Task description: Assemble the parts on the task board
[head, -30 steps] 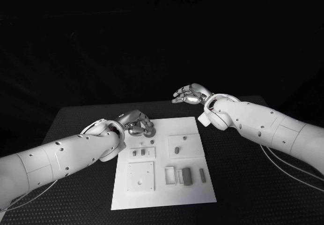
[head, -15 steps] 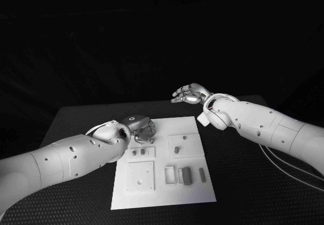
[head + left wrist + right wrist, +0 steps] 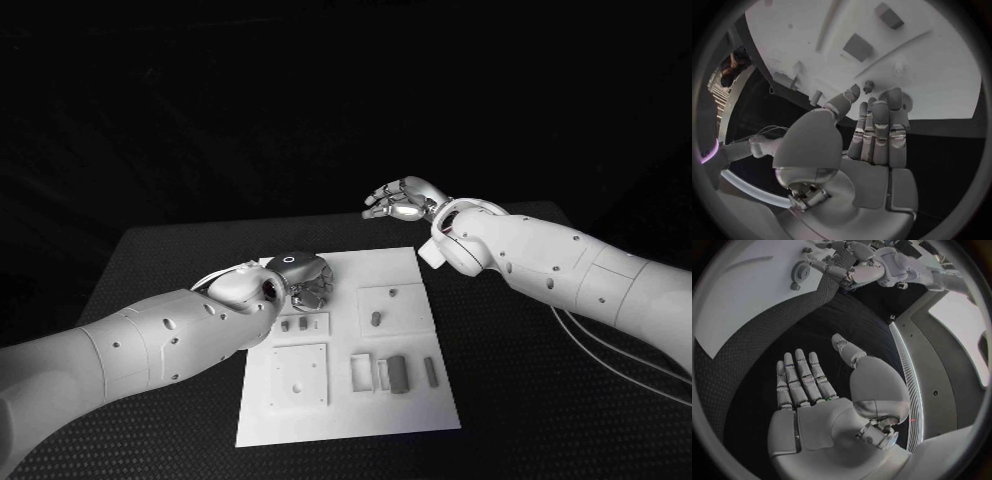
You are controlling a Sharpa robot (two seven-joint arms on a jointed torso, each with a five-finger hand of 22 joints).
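left robot hand (image 3: 300, 283): over white rectangular task board's (image 3: 418, 400) far left corner, fingertips near small grey peg (image 3: 869, 86); grasp: cannot tell
right robot hand (image 3: 405, 200): released, well apart

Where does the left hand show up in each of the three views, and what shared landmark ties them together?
Head view: left hand over the task board's far-left part.
Left wrist view: left hand in the middle, fingertips at the board.
Right wrist view: left hand beside the board.
Shared landmark: the white task board.
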